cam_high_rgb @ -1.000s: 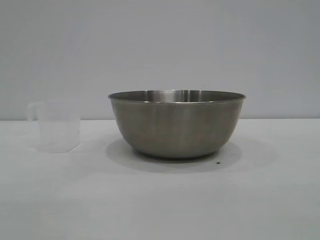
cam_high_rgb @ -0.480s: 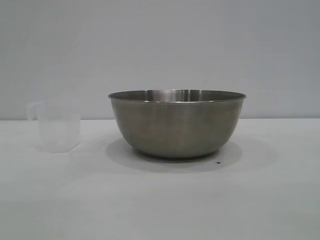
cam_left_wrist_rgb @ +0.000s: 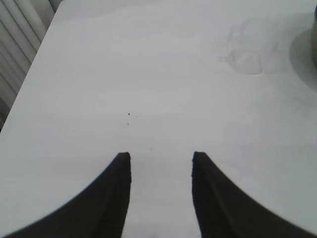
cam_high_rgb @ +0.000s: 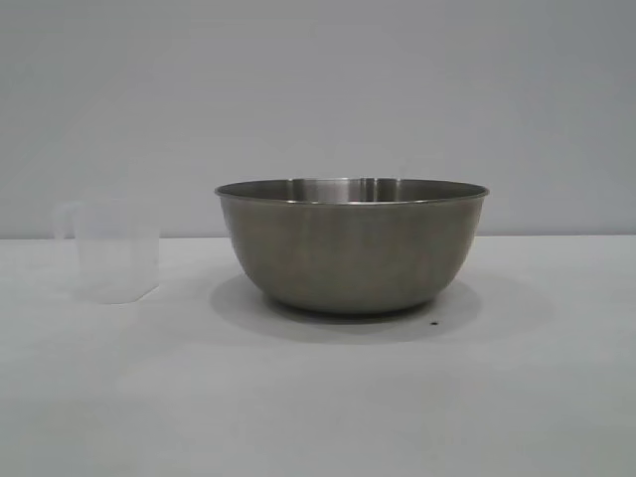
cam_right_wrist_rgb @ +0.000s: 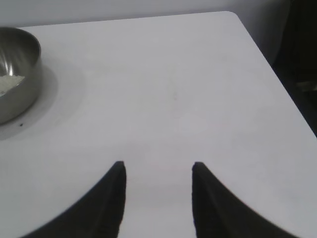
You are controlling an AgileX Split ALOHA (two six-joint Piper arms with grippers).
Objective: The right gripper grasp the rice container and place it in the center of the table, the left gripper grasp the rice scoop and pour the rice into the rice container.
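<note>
Item: my left gripper (cam_left_wrist_rgb: 161, 163), black pointed fingers parted, holding nothing, above the white matte table (cam_high_rgb: 318, 397).
Item: small translucent frosted plastic rice scoop (cam_high_rgb: 117, 250), upright, well ahead of it.
Item: large round brushed-steel rice container (cam_high_rgb: 352, 245), white rice (cam_right_wrist_rgb: 10, 83) inside, beyond the scoop.
Item: my right gripper (cam_right_wrist_rgb: 158, 171), parted, empty, container well apart.

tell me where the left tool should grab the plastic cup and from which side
Best bet is the cup's upper wall, one finger inside the open mouth and one outside. It stands upright on the table, left of the steel bowl and apart from it, with its small loop handle pointing away from the bowl. The left tool, open and empty, should probably come from that free side.
</note>
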